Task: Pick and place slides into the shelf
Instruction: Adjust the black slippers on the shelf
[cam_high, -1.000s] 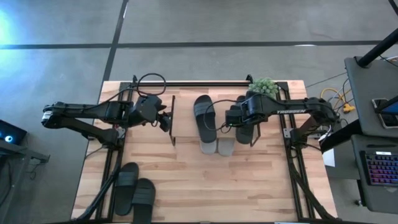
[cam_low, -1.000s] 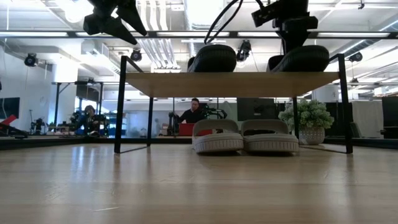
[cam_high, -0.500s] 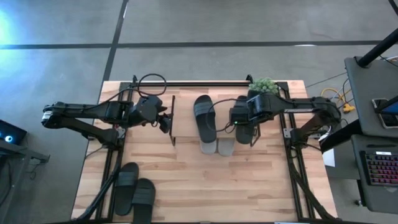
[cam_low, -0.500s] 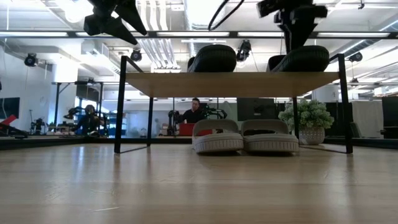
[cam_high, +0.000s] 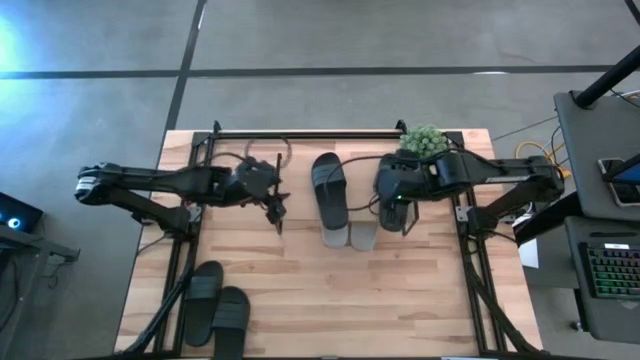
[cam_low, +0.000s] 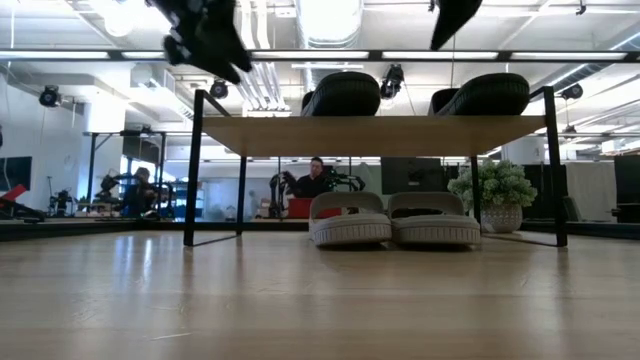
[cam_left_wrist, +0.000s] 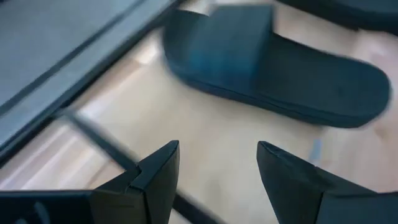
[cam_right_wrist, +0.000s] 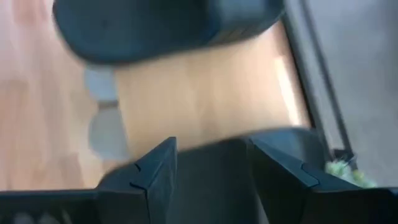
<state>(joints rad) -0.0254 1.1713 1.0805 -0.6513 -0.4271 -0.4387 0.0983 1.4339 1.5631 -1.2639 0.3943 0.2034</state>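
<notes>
The left hand (cam_high: 277, 200) hangs open over the shelf (cam_low: 375, 133), holding nothing. Two black slides (cam_high: 330, 188) sit on top, two grey slides (cam_low: 394, 220) under it. The right hand (cam_high: 386, 187) is open above them. No writing can be read.

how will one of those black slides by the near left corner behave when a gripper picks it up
The black slides look like thick moulded foam, so probably light and fairly stiff, with some flex at the sole. The wide strap arches up, likely the easiest hold. Each lies flat on its sole, so it should slide rather than roll or tip when pushed.
</notes>
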